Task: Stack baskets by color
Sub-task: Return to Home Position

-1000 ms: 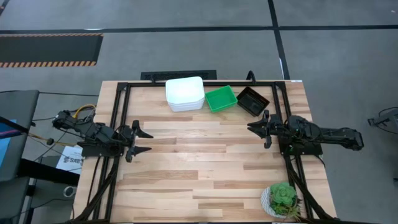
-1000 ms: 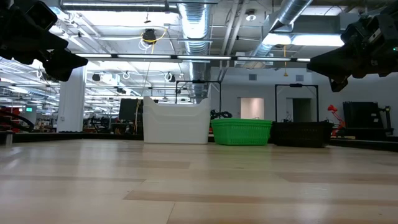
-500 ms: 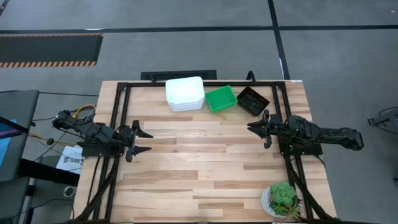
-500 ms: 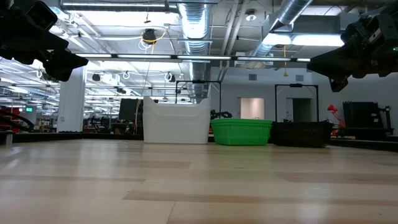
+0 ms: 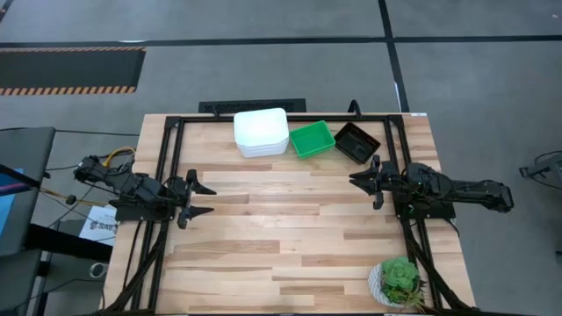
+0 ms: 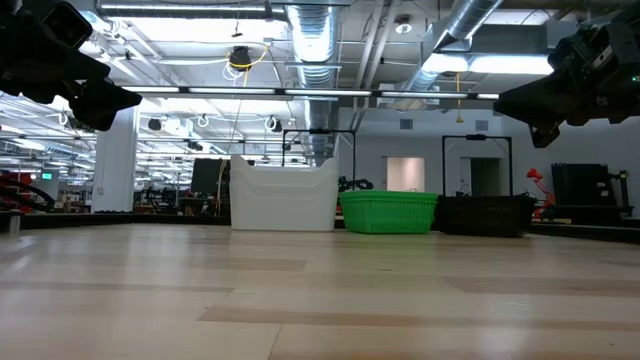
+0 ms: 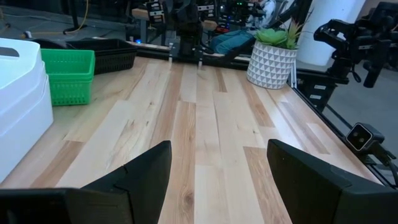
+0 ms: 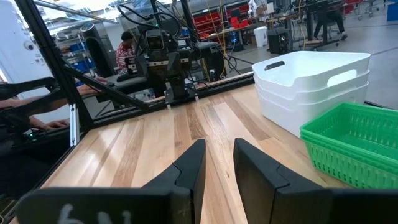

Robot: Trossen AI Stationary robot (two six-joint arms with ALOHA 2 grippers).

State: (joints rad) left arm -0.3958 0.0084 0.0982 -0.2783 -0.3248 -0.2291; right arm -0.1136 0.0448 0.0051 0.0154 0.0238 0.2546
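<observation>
A row of baskets stands along the table's far edge. Nested white baskets [image 5: 261, 132] are on the left, a green basket [image 5: 313, 139] is beside them, and a black basket [image 5: 356, 141] is on the right. All rest on their bottoms on the wood. The right wrist view shows the white stack [image 8: 314, 84] and the green basket [image 8: 357, 143] side by side. My left gripper [image 5: 209, 200] hovers open at the table's left side, well short of the baskets. My right gripper [image 5: 358, 180] hovers at the right side, just nearer than the black basket, its fingers [image 8: 186, 165] a small gap apart with nothing between them.
A green plant in a white pot [image 5: 401, 279] stands at the table's near right corner. A black metal frame [image 5: 167, 140] borders the table's left, far and right sides. Bare wood [image 5: 281, 219] lies between the two grippers.
</observation>
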